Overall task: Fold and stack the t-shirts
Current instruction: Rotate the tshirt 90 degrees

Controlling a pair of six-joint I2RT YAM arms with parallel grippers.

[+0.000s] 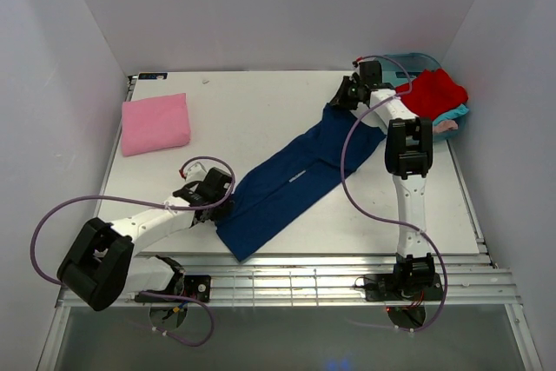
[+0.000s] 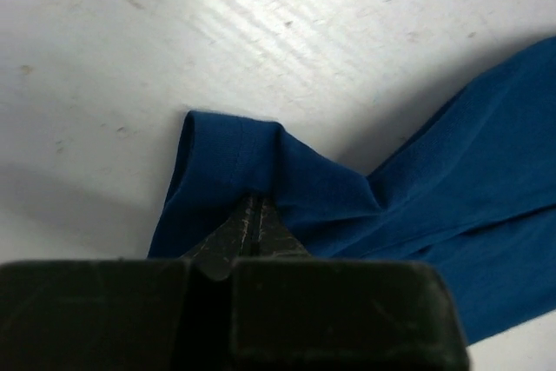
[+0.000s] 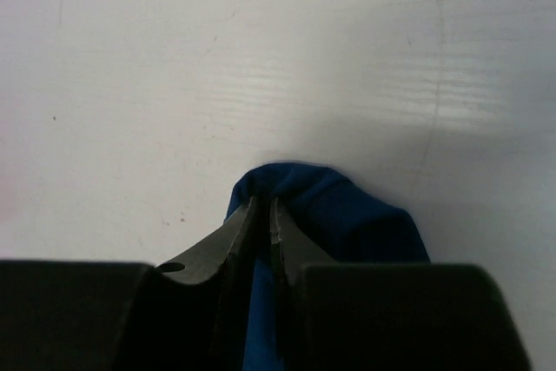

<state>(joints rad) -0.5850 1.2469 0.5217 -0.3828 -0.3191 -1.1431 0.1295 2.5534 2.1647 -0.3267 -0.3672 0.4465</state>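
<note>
A navy blue t-shirt [image 1: 287,180] lies stretched in a long diagonal band across the white table [image 1: 252,102], from near left to far right. My left gripper [image 1: 228,200] is shut on its near-left end; in the left wrist view the jaws [image 2: 254,200] pinch a fold of the blue cloth [image 2: 434,197]. My right gripper [image 1: 339,100] holds the far-right end, and the right wrist view shows its jaws [image 3: 263,203] closed on a bunched blue fold [image 3: 347,206]. A folded pink t-shirt [image 1: 155,123] rests at the far left. A red t-shirt [image 1: 432,93] sits heaped at the far right.
The red t-shirt lies over teal cloth in a teal tub [image 1: 458,112] at the table's far-right corner, close behind my right arm. White walls close in the back and both sides. A slatted metal rail [image 1: 287,282] runs along the near edge.
</note>
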